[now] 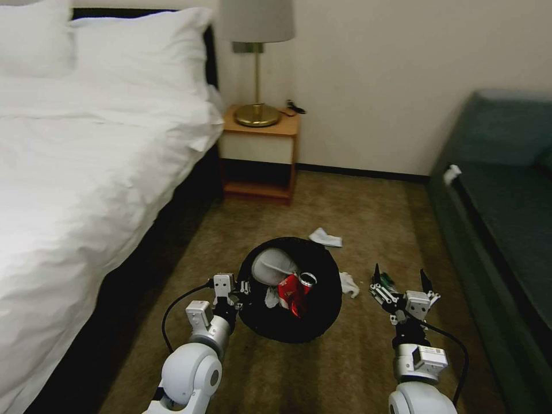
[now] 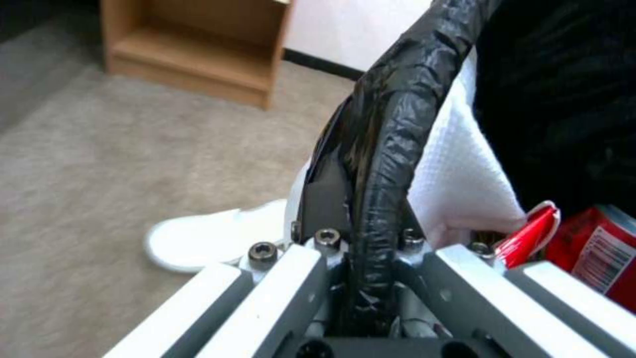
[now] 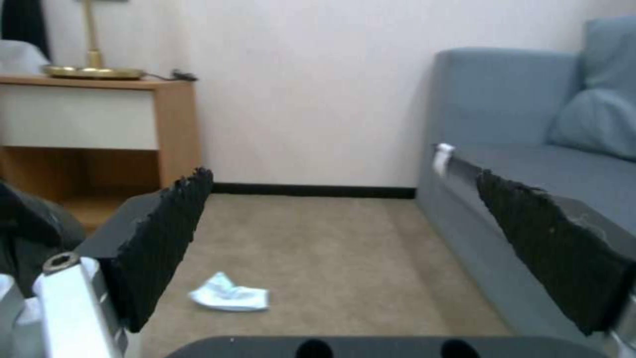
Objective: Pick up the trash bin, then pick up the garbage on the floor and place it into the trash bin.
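The left end effector point(image 1: 240, 287) is clamped on the rim of the trash bin point(image 1: 322, 310), low in the middle of the head view. A red can point(image 1: 294, 288) lies inside. The right end effector point(image 1: 401, 280), lower right, is wide open and holds nothing. A white tissue point(image 1: 325, 237) lies on the carpet above the bin.

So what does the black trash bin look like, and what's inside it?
The trash bin is round and black, with a wide rim wrapped in shiny, crinkly black plastic that looks like a bag liner. It sits upright, low in front of the robot over the tan carpet, near the bed. The left tool is shut on its rim at the bin's left side. Inside lie a white cloth-like piece and a crushed red can.
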Tool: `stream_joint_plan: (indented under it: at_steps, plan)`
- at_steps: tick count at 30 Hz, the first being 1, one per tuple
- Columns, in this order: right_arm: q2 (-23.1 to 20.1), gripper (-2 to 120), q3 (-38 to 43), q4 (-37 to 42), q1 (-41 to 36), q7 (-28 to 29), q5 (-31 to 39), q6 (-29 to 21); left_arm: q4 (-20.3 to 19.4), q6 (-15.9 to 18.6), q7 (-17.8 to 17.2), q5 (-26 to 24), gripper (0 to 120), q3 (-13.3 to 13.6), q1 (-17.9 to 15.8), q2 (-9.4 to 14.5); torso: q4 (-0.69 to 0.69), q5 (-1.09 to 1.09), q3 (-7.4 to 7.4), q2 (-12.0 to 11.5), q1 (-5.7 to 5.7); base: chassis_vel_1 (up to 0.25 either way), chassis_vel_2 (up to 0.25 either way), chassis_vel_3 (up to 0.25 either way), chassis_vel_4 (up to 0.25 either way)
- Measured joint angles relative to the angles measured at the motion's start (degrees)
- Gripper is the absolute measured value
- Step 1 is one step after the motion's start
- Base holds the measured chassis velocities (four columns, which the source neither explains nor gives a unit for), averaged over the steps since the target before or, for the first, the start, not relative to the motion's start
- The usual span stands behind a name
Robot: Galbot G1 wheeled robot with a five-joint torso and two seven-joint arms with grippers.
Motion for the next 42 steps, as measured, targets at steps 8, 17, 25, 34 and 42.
stream_joint_plan:
  at_steps: [8, 17, 25, 34, 42]
  plan:
    - [0.2, 100, 0.0, -1.8, 0.6, -1.7, -2.2, 2.1, 0.0, -0.8, 0.1, 0.2, 0, -0.2, 0.4, -0.4, 0.03, 0.00, 0.01, 0.0, 0.00, -0.035, -0.031, -0.029, -0.031]
    - [0.5, 100, -0.4, -2.5, 0.6, -3.2, -2.9, 2.8, -0.3, -0.8, 0.8, 0.3, 0, -0.4, 0.8, -0.7, 0.03, 0.00, -0.06, -0.1, 0.00, 0.000, 0.000, 0.000, 0.000]
    - [0.5, 100, -0.4, -2.4, 0.6, -3.5, -2.7, 2.9, -0.4, -0.9, 0.9, 0.6, 0, -0.4, 1.0, -0.9, 0.03, 0.00, -0.10, -0.1, -0.01, 0.000, 0.000, 0.000, 0.000]
    - [0.5, 100, -0.4, -2.5, 0.3, -3.7, -2.7, 3.5, -0.2, -2.4, 1.3, 2.1, 0, -0.5, 1.5, -0.8, 0.04, 0.00, -0.12, -0.1, -0.02, 0.052, 0.062, 0.061, 0.056]
    - [0.3, 100, -0.5, -2.6, 0.2, -3.7, -2.7, 3.6, -0.2, -2.4, 1.3, 2.3, 0, -0.3, 1.6, -0.8, 0.02, 0.00, -0.13, -0.2, -0.02, 0.016, 0.018, 0.021, 0.013]
